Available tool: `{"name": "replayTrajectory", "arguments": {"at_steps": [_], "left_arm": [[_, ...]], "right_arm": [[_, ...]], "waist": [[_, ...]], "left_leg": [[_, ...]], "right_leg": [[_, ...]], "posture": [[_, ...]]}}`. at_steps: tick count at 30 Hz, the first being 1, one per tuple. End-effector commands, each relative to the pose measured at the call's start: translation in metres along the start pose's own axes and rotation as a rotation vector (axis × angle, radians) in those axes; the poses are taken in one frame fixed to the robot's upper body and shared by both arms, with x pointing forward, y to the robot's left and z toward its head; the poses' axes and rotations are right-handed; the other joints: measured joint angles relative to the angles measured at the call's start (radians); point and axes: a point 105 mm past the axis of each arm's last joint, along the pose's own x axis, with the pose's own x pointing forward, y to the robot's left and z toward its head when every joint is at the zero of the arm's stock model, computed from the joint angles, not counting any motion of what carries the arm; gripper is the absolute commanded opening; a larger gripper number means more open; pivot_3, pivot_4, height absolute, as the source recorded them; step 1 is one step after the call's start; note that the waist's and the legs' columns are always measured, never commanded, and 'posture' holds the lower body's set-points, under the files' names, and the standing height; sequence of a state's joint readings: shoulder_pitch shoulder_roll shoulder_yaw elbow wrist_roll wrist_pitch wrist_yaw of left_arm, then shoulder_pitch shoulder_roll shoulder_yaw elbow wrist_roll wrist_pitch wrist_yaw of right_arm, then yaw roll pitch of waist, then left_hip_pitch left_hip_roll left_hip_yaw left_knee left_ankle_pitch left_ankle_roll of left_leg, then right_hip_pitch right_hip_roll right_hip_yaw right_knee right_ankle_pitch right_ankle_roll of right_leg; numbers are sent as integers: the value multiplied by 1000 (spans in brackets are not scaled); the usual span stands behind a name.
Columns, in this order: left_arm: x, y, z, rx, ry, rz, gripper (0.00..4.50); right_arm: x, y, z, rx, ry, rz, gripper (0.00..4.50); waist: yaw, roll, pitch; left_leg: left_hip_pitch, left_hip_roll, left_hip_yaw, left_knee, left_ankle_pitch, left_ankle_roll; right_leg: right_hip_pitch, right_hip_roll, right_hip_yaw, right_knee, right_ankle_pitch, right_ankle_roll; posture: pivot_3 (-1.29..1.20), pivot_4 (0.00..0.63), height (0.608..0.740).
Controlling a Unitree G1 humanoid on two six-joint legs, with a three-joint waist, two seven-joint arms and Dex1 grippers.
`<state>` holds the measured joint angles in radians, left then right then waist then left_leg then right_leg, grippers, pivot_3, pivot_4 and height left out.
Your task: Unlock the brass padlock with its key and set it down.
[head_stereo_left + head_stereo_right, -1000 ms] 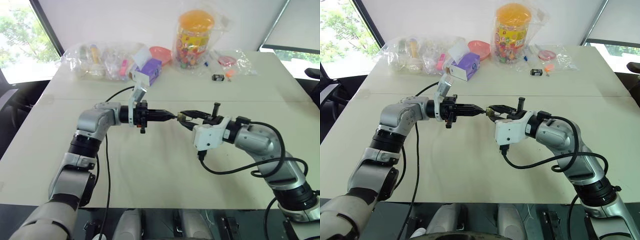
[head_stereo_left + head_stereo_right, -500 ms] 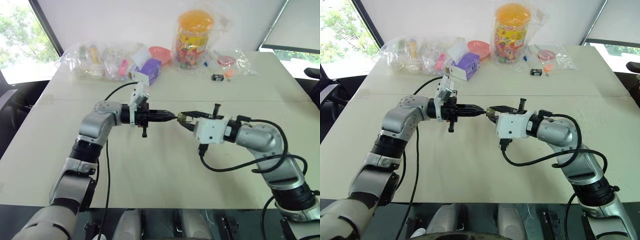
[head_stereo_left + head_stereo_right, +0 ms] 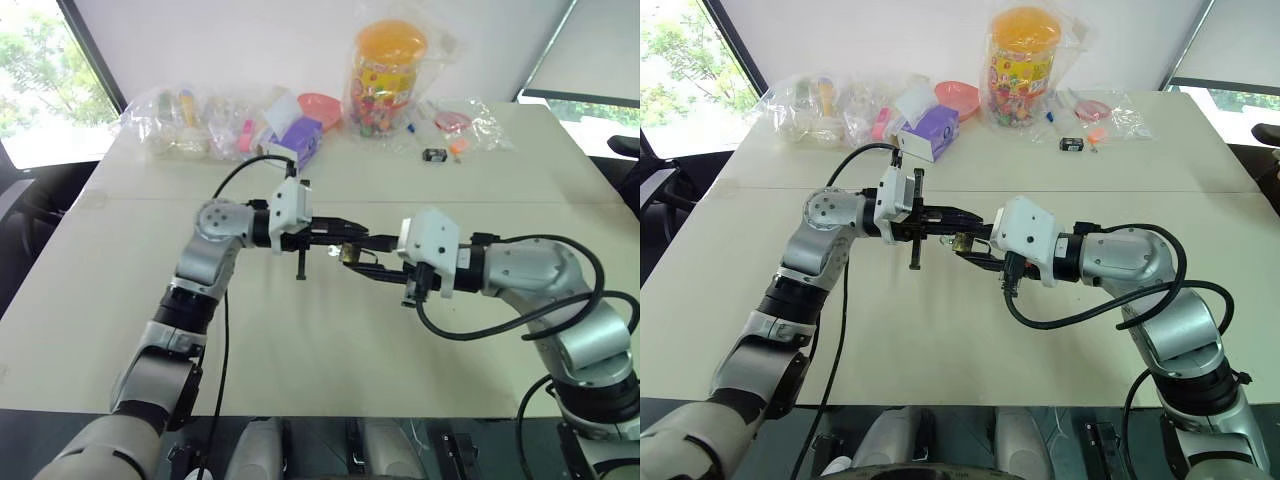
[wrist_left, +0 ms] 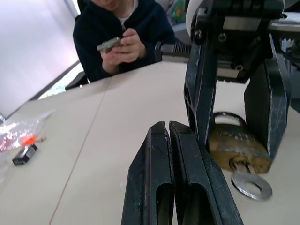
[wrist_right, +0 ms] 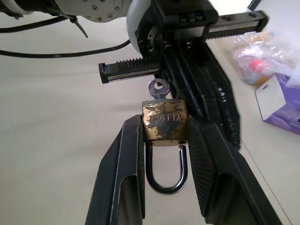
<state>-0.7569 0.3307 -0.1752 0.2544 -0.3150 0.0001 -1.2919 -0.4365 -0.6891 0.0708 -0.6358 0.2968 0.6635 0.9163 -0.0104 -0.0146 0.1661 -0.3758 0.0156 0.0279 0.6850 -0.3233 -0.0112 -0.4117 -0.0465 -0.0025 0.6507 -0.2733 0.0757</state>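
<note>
brass padlock [image 5: 164, 121] shackle open, key [image 5: 157, 88] inserted

The brass padlock [image 5: 164, 122] sits between the right hand [image 5: 165, 140] fingers, the key [image 5: 157, 88] in it, left hand [image 3: 345, 229] just beside.

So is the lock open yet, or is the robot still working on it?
Yes, it's open. Done: the right gripper is clamped on the padlock, and the key is in its keyhole. In hand: the left gripper, shut, sits right beside the key, though it isn't clearly gripping it. The shackle looks free on one side, so it seems unlocked. Left: setting the lock on the table.
</note>
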Motion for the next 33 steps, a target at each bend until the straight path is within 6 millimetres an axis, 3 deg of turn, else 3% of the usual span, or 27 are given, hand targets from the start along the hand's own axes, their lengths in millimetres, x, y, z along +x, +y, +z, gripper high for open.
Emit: {"name": "replayTrajectory", "arguments": {"at_steps": [1, 5, 13, 16, 23, 33], "left_arm": [[-4, 10, 8, -76, -31, 45, 84], [-13, 22, 4, -179, -8, 117, 84], [-30, 34, -5, -621, -10, 188, 84], [-31, 32, 0, -733, -41, 167, 929], [-26, 21, 7, -819, -48, 103, 4435], [-14, 0, 2, -883, -33, 23, 4435]], "right_arm": [[-4, -4, 11, -126, -3, -32, 709], [-5, -4, 4, -207, 42, -34, 709], [-2, -8, -3, -418, 84, -51, 709], [-1, -9, -6, -465, 93, -49, 709], [1, -9, -10, -507, 95, -46, 709], [3, -9, -10, -534, 95, -43, 709]], "waist": [[1, 0, 0], [0, 0, 0], [-1, 0, 0], [-1, 0, 0], [0, 0, 0], [0, 0, 0]], "left_leg": [[0, 0, 0, 0, 0, 0], [0, 0, 0, 0, 0, 0], [0, 0, 0, 0, 0, 0], [0, 0, 0, 0, 0, 0], [0, 0, 0, 0, 0, 0], [0, 0, 0, 0, 0, -1]], "right_leg": [[0, 0, 0, 0, 0, 0], [0, 0, 0, 0, 0, 0], [0, 1, 0, 0, 0, 0], [0, 1, 0, 0, 0, 0], [0, 0, 0, 0, 0, 0], [0, 0, 0, 0, 0, 0]], "posture": [[0, 150, 740], [0, 150, 740], [0, 150, 740], [0, 150, 740], [0, 150, 740], [0, 150, 740]]}}
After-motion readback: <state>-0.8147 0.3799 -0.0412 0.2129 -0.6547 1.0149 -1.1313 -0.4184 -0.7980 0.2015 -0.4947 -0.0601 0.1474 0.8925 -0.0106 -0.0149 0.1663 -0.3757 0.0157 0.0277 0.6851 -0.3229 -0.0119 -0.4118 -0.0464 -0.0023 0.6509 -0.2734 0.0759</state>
